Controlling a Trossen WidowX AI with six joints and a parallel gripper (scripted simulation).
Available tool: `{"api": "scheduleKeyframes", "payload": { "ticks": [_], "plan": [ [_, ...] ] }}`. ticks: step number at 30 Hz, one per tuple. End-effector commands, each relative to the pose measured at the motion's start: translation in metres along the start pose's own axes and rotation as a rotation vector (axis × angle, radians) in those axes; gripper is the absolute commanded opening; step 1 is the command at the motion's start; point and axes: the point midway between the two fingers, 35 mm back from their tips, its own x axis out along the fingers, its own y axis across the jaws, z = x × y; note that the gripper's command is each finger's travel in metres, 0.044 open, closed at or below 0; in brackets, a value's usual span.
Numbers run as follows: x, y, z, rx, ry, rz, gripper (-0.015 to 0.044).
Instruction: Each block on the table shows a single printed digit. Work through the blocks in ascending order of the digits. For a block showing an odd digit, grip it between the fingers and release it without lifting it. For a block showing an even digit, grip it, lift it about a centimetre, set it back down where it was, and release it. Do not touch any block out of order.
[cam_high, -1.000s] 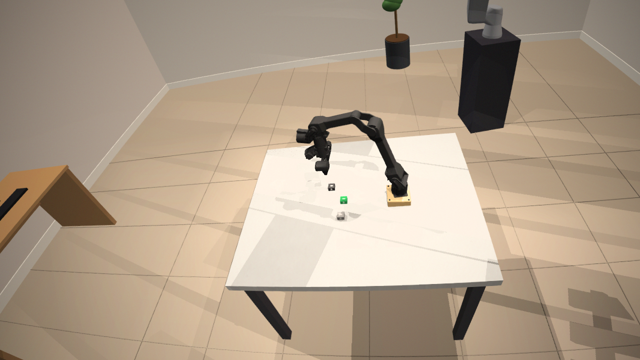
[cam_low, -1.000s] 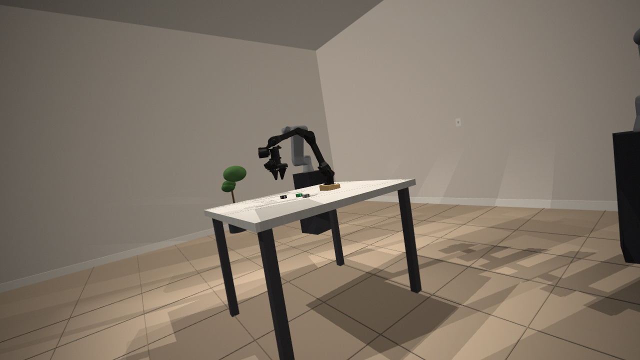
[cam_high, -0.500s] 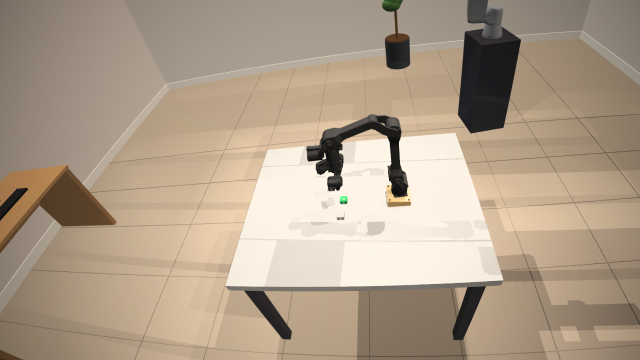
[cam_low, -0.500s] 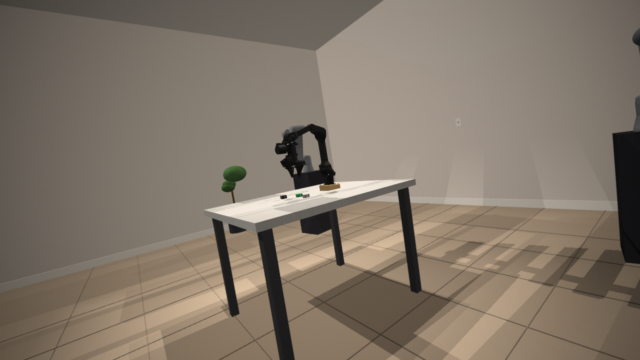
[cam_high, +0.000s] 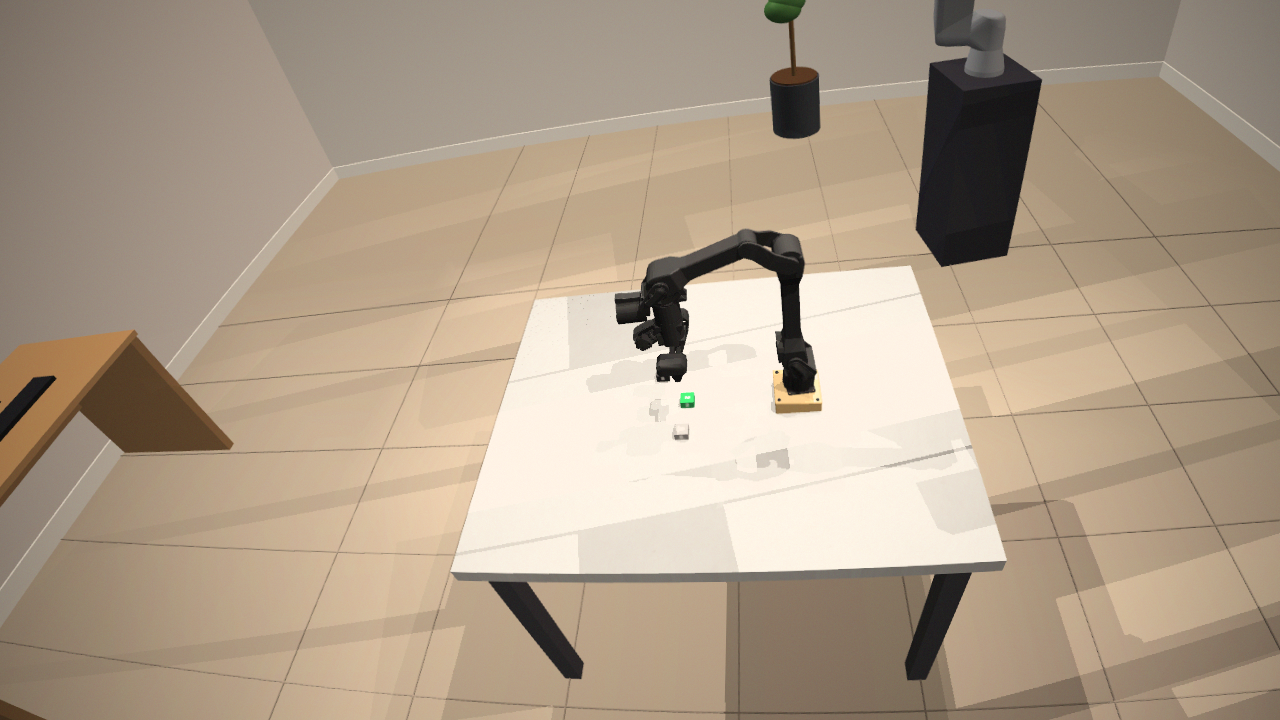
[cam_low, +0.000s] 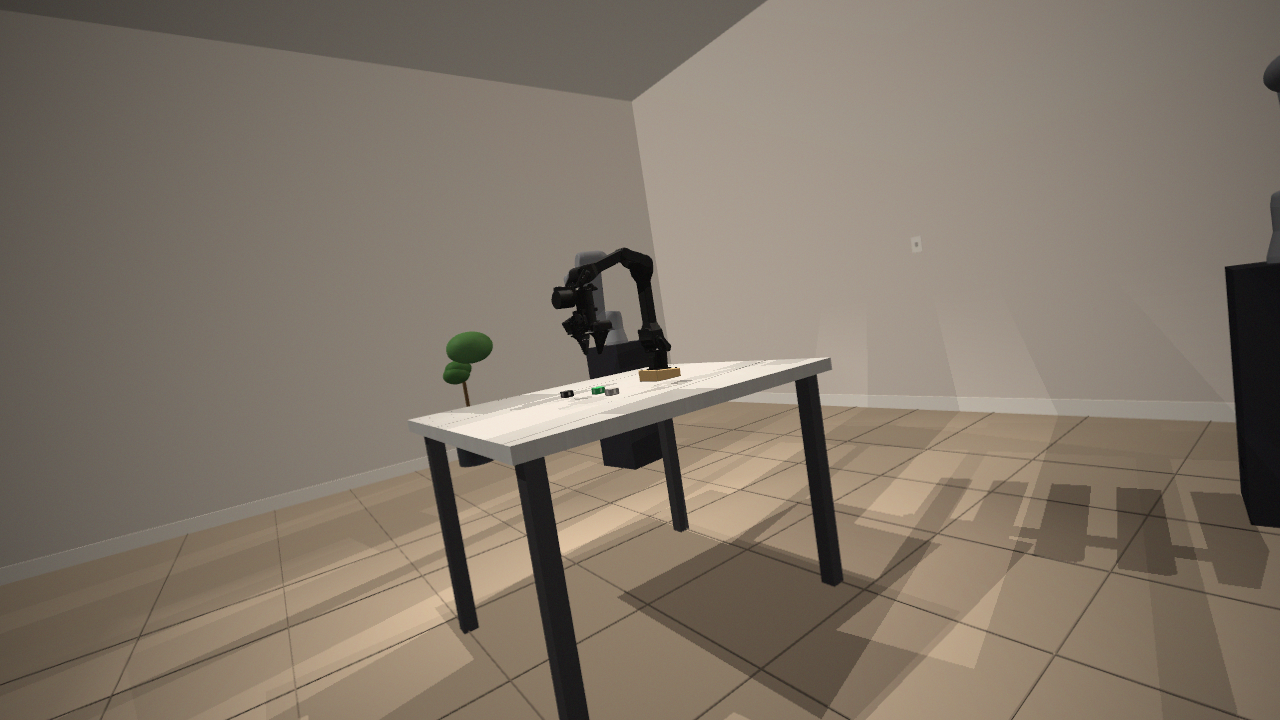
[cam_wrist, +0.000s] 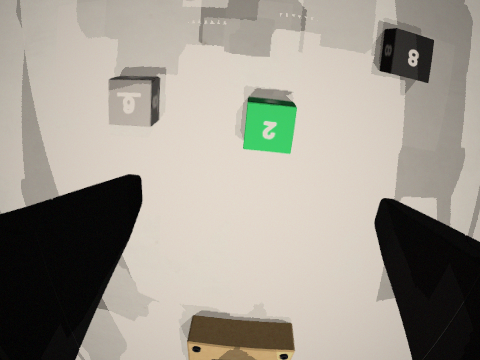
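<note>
The green block (cam_high: 687, 400) (cam_low: 597, 390) (cam_wrist: 269, 128) shows a 2 and lies between the other two blocks. The grey block (cam_high: 681, 432) (cam_low: 612, 391) (cam_wrist: 131, 102) shows a 6 or 9 with a bar beside it; I cannot tell which. The black block (cam_low: 566, 394) (cam_wrist: 413, 57) shows an 8 and is mostly hidden behind the gripper in the top view. My gripper (cam_high: 671, 377) (cam_low: 593, 350) (cam_wrist: 263, 201) is open and empty, high above the table. In the wrist view the green block lies ahead of the fingertips, within their sideways span.
The white table (cam_high: 644, 528) (cam_low: 716, 385) carries the arm's wooden base (cam_high: 797, 403) (cam_low: 659, 375) (cam_wrist: 240, 334), at the lower edge of the wrist view. Patchy shadows fall across the table. A dark pedestal and a potted plant stand on the floor beyond it.
</note>
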Motion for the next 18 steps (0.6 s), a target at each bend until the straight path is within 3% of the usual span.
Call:
{"api": "scheduleKeyframes", "payload": {
  "ticks": [1,9,18],
  "plan": [
    [0.001,0.000,-0.001,0.005,0.002,0.003,0.0400],
    [0.000,0.081,0.006,0.004,0.002,0.009,0.0400],
    [0.000,0.083,0.006,0.004,0.002,0.010,0.0400]
  ]
}}
